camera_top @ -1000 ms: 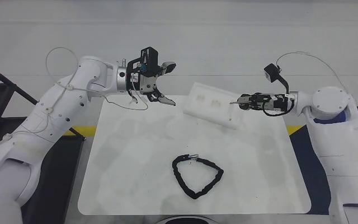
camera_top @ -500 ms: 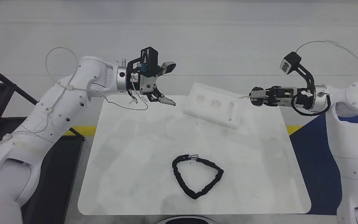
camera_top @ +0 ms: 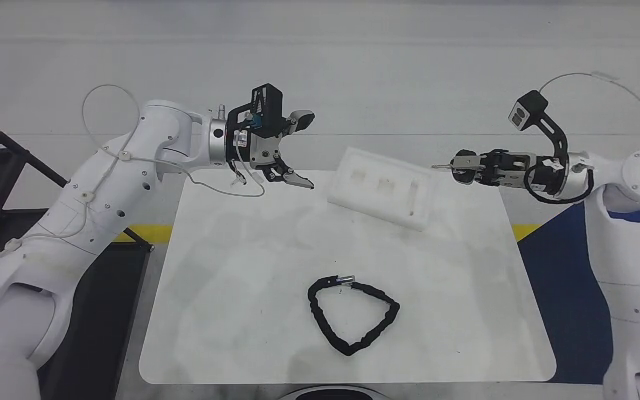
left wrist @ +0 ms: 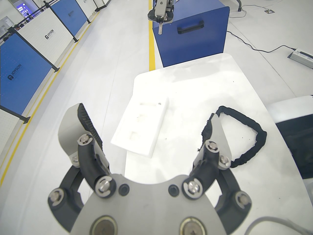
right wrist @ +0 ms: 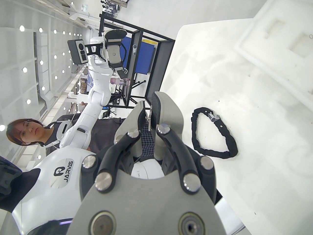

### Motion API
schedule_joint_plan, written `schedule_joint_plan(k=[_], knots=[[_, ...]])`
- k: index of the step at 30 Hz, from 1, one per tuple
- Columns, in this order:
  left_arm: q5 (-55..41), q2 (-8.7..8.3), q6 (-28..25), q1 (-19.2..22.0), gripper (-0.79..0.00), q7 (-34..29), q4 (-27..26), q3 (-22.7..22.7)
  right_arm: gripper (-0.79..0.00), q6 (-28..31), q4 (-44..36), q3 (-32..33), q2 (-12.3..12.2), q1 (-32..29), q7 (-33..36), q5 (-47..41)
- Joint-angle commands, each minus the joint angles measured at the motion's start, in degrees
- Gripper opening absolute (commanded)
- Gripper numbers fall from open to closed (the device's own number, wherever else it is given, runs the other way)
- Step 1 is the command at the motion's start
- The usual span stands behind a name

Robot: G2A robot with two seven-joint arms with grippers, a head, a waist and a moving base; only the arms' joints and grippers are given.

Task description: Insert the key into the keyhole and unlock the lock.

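Setting: a pale grey floor (camera_top: pixel 320 50) surrounds a white, round-cornered table (camera_top: pixel 250 300) that fills the lower middle of the top view.
Right tool: the right tool (camera_top: pixel 462 166) is pressed together on the key (camera_top: pixel 440 167) and held in the air at the upper right of the top view.
Key: its thin shank sticks out ahead of the tool and points toward the left of the top view.
Left tool: the left tool (camera_top: pixel 300 150) is spread wide and holds nothing, left of centre in the upper part of the top view, above the table's far left corner.
Foam tray: a white foam tray (camera_top: pixel 380 190) with empty recesses lies on the far part of the table, between the two tools in the top view.
Lock: a black sleeved chain lock (camera_top: pixel 373 293) lies flat as a closed loop in the lower middle of the top view, well apart from both tools.
Lock end: a small metal end (camera_top: pixel 342 281) sits at the upper left of the loop. Which way its keyhole faces is too small to tell.
Step in hand: judging by the layout, the key is gripped and held still in the air, and the left tool now has to go down to the lock's metal end.
Doing it well: lower the key to the height of the metal end and line the shank up with the keyhole's axis before pushing. The free left tool could pin the chain beside the metal end so it cannot slide.
Risk: the loop is loose and may scoot away. The key may also twist in the tool if it is pushed in off-axis.
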State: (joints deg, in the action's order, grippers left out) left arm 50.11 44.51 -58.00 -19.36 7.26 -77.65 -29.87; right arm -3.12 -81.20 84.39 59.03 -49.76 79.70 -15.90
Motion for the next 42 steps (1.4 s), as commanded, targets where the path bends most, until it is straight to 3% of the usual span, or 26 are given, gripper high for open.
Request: schedule_joint_plan(k=[1,10,20,23,31,37,42], knots=[[0.00,0.00,0.00,0.00,0.000,0.00,0.00,0.00,-0.785,0.00,0.00,0.00,0.00,0.00,0.00,0.00],[0.00,0.00,0.00,0.00,0.000,0.00,0.00,0.00,-0.785,0.00,0.00,0.00,0.00,0.00,0.00,0.00],[-0.43,1.57,5.55,-8.88,0.000,-1.65,-2.98,2.45,-0.785,0.00,0.00,0.00,0.00,0.00,0.00,0.00],[0.04,1.97,8.37,-11.90,0.000,-0.03,-3.07,2.63,-0.785,0.00,0.00,0.00,0.00,0.00,0.00,0.00],[6.32,3.09,8.97,-19.97,0.000,8.91,-1.79,3.91,-0.785,0.00,0.00,0.00,0.00,0.00,0.00,0.00],[14.96,4.05,11.32,-23.72,0.000,12.19,-0.55,5.10,-0.785,0.00,0.00,0.00,0.00,0.00,0.00,0.00],[18.49,5.97,13.20,-25.71,0.000,15.52,2.34,6.69,-0.785,0.00,0.00,0.00,0.00,0.00,0.00,0.00]])
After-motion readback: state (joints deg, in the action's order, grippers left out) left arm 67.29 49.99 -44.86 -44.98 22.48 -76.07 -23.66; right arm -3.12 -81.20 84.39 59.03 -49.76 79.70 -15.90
